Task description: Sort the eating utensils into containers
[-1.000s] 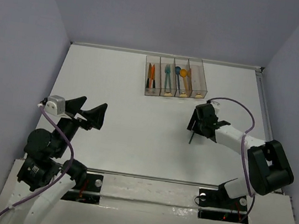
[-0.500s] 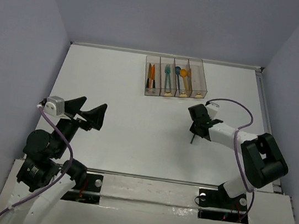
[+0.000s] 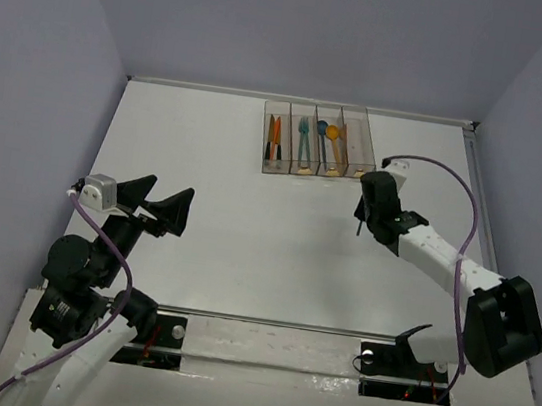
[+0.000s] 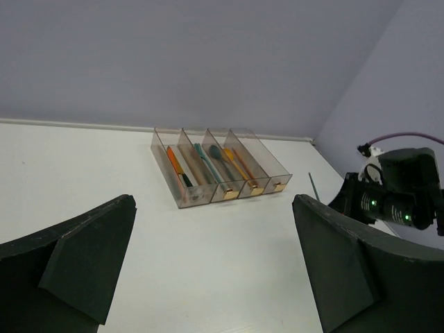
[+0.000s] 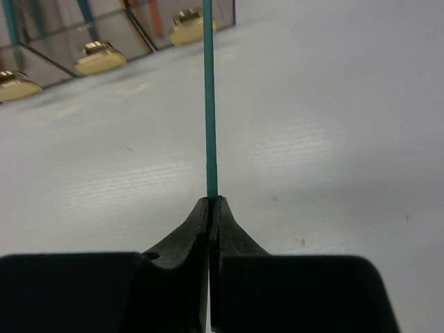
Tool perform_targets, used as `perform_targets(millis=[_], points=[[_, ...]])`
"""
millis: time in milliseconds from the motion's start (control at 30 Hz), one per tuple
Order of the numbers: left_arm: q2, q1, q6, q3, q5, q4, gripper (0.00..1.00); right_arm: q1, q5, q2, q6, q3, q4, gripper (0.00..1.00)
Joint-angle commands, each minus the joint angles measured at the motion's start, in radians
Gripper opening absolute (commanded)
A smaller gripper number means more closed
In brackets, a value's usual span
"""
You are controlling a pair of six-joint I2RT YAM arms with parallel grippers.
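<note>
White tabletop [image 3: 224, 247], seen from above: the right gripper [image 3: 363, 216] is pinching a thin teal utensil [image 3: 359, 228], near four joined clear bins [image 3: 358, 161] and at five o'clock from them. The left gripper [image 3: 166, 193] is sitting spread, well apart at eight o'clock. Carrying seems to be the step in hand; next the utensil needs lining up over its matching bin.

Left wrist view: from the left, the bins are holding orange pieces [image 4: 175, 165], a teal fork [image 4: 202, 154], then a blue spoon [image 4: 215, 150] with an orange spoon [image 4: 232, 156]; the rightmost looks empty.

Right wrist view: the fingertips [image 5: 198, 223] are pressing together on the utensil, which is pointing toward twelve o'clock.
</note>
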Motion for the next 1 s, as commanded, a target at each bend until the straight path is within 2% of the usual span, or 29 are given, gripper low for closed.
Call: perform_targets(millis=[0,167,200,367,433,533,800,900,967], points=[[0.002,-0.004,0.012,0.034,-0.002,0.036,0.99,-0.055,-0.093,0.058,-0.278,0.182,0.208,0.0],[0.024,-0.004,0.014,0.034,-0.005,0.034,0.99,-0.166,-0.296,0.294,-0.382,0.432,0.247,0.0],[0.027,-0.004,0.015,0.035,-0.005,0.035,0.99,-0.176,-0.309,0.336,-0.398,0.531,0.241,0.0],[0.038,0.005,0.017,0.037,-0.008,0.035,0.99,-0.223,-0.364,0.569,-0.464,0.797,0.141,0.0],[0.05,0.014,0.018,0.035,-0.006,0.036,0.99,-0.259,-0.404,0.679,-0.473,0.889,0.109,0.0],[0.058,0.014,0.018,0.037,-0.005,0.039,0.99,-0.268,-0.433,0.745,-0.482,0.992,0.08,0.0],[0.071,0.032,0.02,0.035,0.003,0.042,0.99,-0.268,-0.435,0.838,-0.487,1.021,0.069,0.03],[0.075,0.032,0.018,0.037,0.005,0.043,0.99,-0.268,-0.424,0.862,-0.493,1.032,0.052,0.08],[0.073,0.032,0.02,0.037,0.005,0.042,0.99,-0.268,-0.417,0.861,-0.488,1.025,0.044,0.14]])
